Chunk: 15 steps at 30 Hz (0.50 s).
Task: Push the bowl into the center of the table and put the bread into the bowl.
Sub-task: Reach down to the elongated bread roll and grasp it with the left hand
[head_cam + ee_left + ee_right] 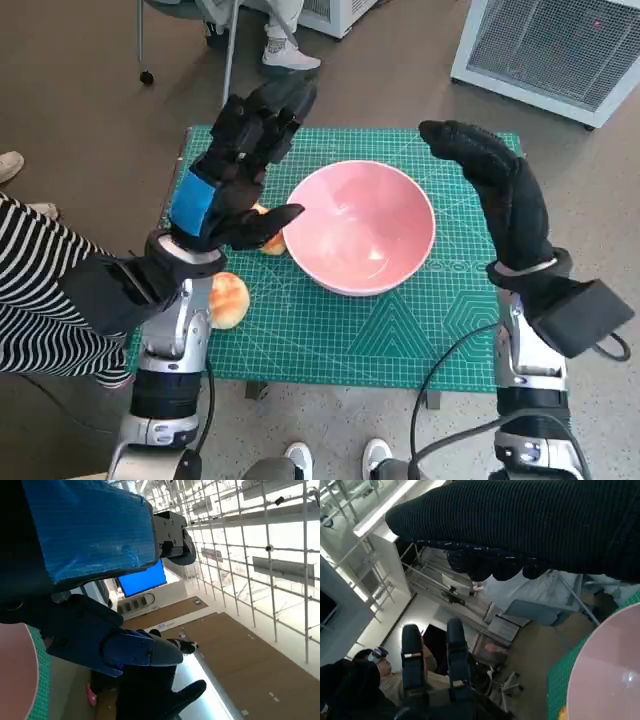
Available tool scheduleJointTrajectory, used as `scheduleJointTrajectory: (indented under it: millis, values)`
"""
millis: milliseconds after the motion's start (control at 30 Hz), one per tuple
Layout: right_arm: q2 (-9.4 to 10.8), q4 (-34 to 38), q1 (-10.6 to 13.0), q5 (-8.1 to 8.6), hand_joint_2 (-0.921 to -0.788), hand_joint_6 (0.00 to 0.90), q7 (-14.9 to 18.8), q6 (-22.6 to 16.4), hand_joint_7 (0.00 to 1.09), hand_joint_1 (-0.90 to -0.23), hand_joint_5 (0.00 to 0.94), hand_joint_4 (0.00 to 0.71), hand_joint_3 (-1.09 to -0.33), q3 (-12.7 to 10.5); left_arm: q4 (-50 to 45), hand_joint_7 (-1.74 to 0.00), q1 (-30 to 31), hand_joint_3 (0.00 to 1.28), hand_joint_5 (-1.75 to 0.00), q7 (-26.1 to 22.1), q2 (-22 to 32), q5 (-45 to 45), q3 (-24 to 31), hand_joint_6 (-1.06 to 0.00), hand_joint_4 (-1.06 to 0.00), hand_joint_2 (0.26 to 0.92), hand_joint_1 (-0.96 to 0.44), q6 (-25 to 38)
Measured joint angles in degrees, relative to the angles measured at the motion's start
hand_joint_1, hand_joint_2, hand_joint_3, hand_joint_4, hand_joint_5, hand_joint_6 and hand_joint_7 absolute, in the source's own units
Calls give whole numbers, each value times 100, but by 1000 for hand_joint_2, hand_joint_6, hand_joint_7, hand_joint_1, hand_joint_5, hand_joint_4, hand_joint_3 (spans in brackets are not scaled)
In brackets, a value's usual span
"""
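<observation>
1. The green gridded cutting mat (380, 330) covers the small table under both raised hands, and the glossy pink bowl (362, 226) sits between them, roughly mid-mat, so I judge the pushing step is near enough done.

2. That leaves the bread. One round golden bread roll (229, 299) lies on the mat close by the left wrist, on the robot's side of the hand. A second piece of bread (270, 240) shows as an orange-brown sliver just under the left hand's thumb, beside the bowl's rim.

3. The left hand with blue tape across its back (235, 175) hovers above the mat on the bowl's left side, fingers spread wide and holding nothing. The left wrist view looks out at the room and shows only an edge of bowl and mat, so it is no help for aiming.

4. The right hand in the black knitted glove (490, 175) is lifted off to the bowl's right, fingers extended, empty, clear of the rim.

5. To do the next step well, I'd say the left hand should drop straight onto the nearer piece beneath its thumb, close gently so the soft bread isn't crushed, and lift high enough to clear the rim.

6. The right hand could steady the bowl's far side, since a nudge might slide it.
</observation>
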Motion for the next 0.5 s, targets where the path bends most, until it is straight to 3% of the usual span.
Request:
scheduleJointTrajectory:
  millis: [367, 400, 433, 500]
  values:
    - [-2, 0, 0, -11, -921, 10, -101, 1, 644, -840, 4, 209, -753, 33, 0, -523, -91, 212, 0, -113, 365, 171, 15, 1, -136, 909, -625, 2]
    - [-2, 0, 0, -11, -921, 11, -102, 1, 645, -840, 4, 210, -752, 36, 0, -490, -99, 199, 0, -114, 372, 180, 15, 1, -122, 885, -607, 2]
    - [3, 1, -4, -11, -921, 12, -105, 2, 646, -842, 5, 212, -750, 41, 0, -440, -109, 151, -2, -143, 463, 318, -9, -4, -88, 799, -452, 4]
    - [14, 1, -11, -12, -921, 14, -105, -1, 648, -844, 6, 214, -747, 45, 6, -364, -176, 96, -1, -247, 827, 711, -81, -29, -58, 728, -267, 159]
